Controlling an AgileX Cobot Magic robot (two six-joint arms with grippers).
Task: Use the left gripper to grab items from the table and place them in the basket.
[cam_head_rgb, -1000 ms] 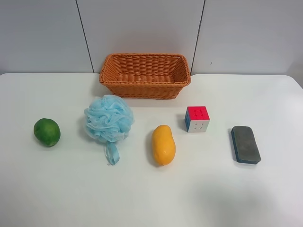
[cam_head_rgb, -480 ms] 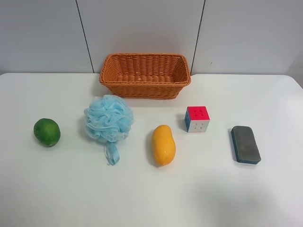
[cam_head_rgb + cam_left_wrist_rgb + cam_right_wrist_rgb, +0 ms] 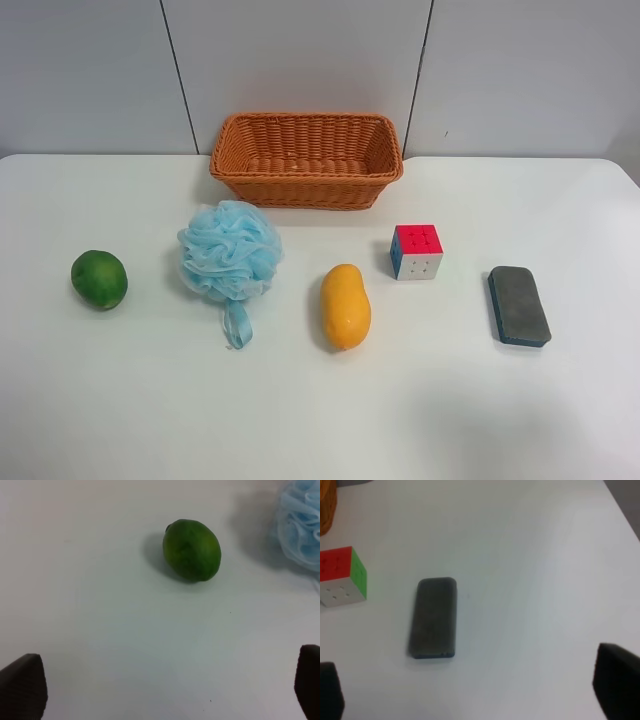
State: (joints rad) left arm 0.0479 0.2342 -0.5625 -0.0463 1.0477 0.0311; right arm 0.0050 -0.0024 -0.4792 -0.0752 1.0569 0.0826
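On the white table (image 3: 320,420) lie a green fruit (image 3: 99,279), a light-blue bath pouf (image 3: 230,252), a yellow-orange mango (image 3: 345,306), a puzzle cube (image 3: 416,251) and a grey-blue eraser (image 3: 518,305). The orange wicker basket (image 3: 306,159) stands behind them with nothing in it. No arm shows in the exterior high view. My left gripper (image 3: 165,690) is open and empty, hovering short of the green fruit (image 3: 191,550), with the pouf (image 3: 300,527) at the edge of the frame. My right gripper (image 3: 472,687) is open and empty, hovering short of the eraser (image 3: 434,617), with the cube (image 3: 342,575) beside it.
A grey panelled wall (image 3: 320,60) rises behind the table's back edge. The items lie in a loose row, with gaps of bare tabletop between them. The table's edge (image 3: 620,500) runs past the eraser in the right wrist view.
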